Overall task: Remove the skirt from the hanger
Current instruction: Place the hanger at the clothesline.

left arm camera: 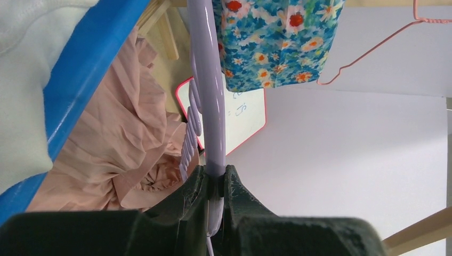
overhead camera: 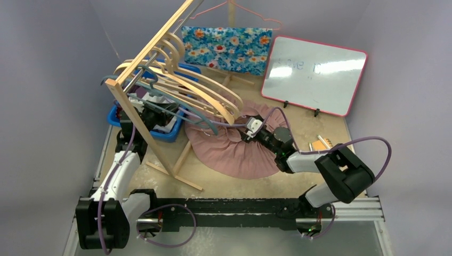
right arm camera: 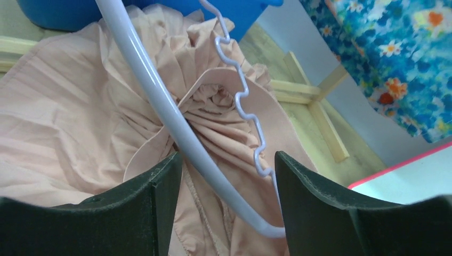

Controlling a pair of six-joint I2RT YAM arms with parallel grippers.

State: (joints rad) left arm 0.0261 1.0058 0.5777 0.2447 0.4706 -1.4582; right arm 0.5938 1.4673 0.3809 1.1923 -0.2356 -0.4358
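The pink pleated skirt (overhead camera: pixel 229 152) lies spread on the table. Its gathered waist is beneath one end of a lavender plastic hanger (overhead camera: pixel 213 120). My left gripper (overhead camera: pixel 166 114) is shut on the hanger's bar (left arm camera: pixel 213 106), with the skirt (left arm camera: pixel 117 149) bunched to its right. My right gripper (overhead camera: pixel 249 130) is open at the skirt's waist. In the right wrist view its fingers (right arm camera: pixel 228 181) stand either side of the hanger's curved end (right arm camera: pixel 160 101), and the skirt's waistband (right arm camera: pixel 213 122) is beneath it.
A wooden rack with several wooden hangers (overhead camera: pixel 186 85) stands at the left over a blue bin (overhead camera: pixel 162 132). A floral cloth (overhead camera: pixel 226 48) hangs at the back under a pink wire hanger (overhead camera: pixel 250 13). A whiteboard (overhead camera: pixel 314 74) leans at the back right.
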